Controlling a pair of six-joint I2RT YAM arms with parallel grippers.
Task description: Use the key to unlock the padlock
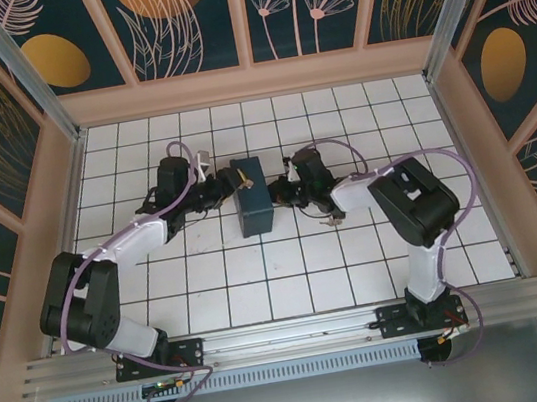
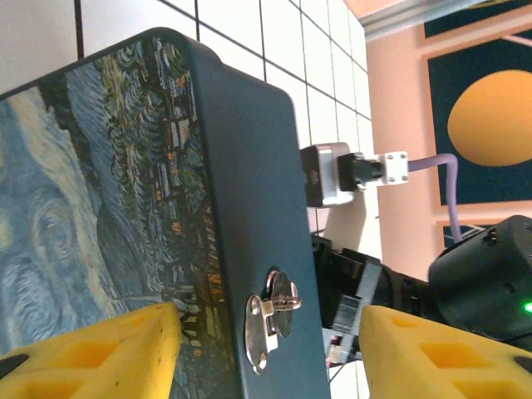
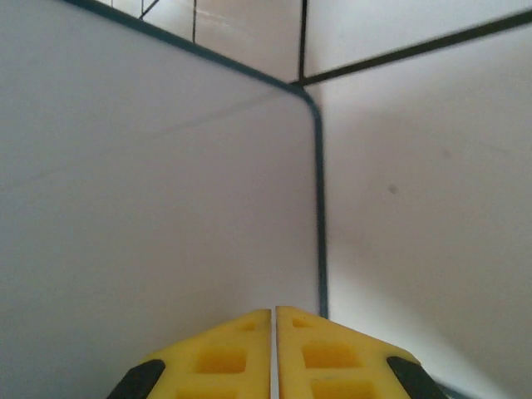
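tiled floor (image 1: 290, 279); left end effector (image 2: 270, 312) straddles blue swirl-painted box (image 1: 252, 203)

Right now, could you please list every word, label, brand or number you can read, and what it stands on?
No text can be read. The blue swirl-painted box bears only a painting; its silvery latch shows no marking; the wall panels carry flower patterns only.
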